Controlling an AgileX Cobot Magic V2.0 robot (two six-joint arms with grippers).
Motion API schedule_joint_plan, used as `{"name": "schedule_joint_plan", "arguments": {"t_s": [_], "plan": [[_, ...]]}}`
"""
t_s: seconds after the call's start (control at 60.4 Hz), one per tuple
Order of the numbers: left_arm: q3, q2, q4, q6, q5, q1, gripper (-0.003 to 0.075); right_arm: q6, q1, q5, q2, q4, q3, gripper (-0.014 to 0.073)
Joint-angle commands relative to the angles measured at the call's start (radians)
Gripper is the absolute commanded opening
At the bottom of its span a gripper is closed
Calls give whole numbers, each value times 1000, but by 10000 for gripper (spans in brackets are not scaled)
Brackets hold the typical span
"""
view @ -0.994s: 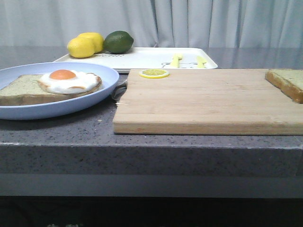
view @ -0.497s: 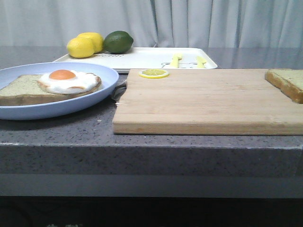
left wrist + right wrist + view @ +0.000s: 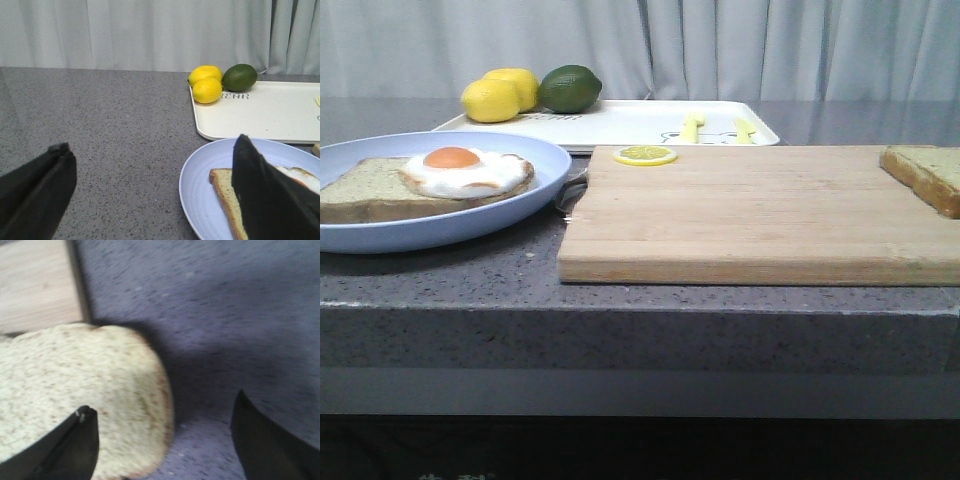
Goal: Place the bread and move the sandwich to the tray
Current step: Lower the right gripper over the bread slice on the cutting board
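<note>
The bread (image 3: 928, 172) lies at the right end of the wooden cutting board (image 3: 760, 215). In the right wrist view the bread (image 3: 75, 375) overhangs the board's edge (image 3: 35, 285). My right gripper (image 3: 162, 402) is open just above the bread's crust edge, one finger over the bread and one over the counter. An egg-topped slice (image 3: 430, 180) lies on the pale blue plate (image 3: 535, 205). No two-slice sandwich is in view. The white tray (image 3: 630, 122) stands at the back. My left gripper (image 3: 152, 142) is open and empty at the plate's edge (image 3: 197, 185).
Two lemons (image 3: 498, 95) and a lime (image 3: 570, 88) sit on the tray's left end. A lemon slice (image 3: 645, 155) lies on the board's far left corner. The dark speckled counter (image 3: 100, 125) stretches left of the plate. Grey curtains hang behind.
</note>
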Motion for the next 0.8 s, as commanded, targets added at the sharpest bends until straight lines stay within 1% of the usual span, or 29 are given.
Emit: {"name": "schedule_joint_plan", "arguments": {"t_s": [0.0,0.149,0.265,0.364,0.48,0.547,0.646,0.779], "plan": [[-36,9,2,-7,-80,1,620,-87,-7,4,21,93,-59,489],[-36,9,2,-7,-80,1,620,-97,-26,36,81,104,-105,477],[-36,9,2,-7,-80,1,620,-122,-62,40,109,144,-137,477],[-36,9,2,-7,-80,1,620,-181,-97,71,131,242,-164,477],[-36,9,2,-7,-80,1,620,-271,-144,146,165,372,-198,477],[-36,9,2,-7,-80,1,620,-284,-174,199,188,415,-217,477],[-36,9,2,-7,-80,1,620,-289,-207,285,233,414,-260,477],[-36,9,2,-7,-77,1,620,-302,-213,331,277,415,-302,477]]}}
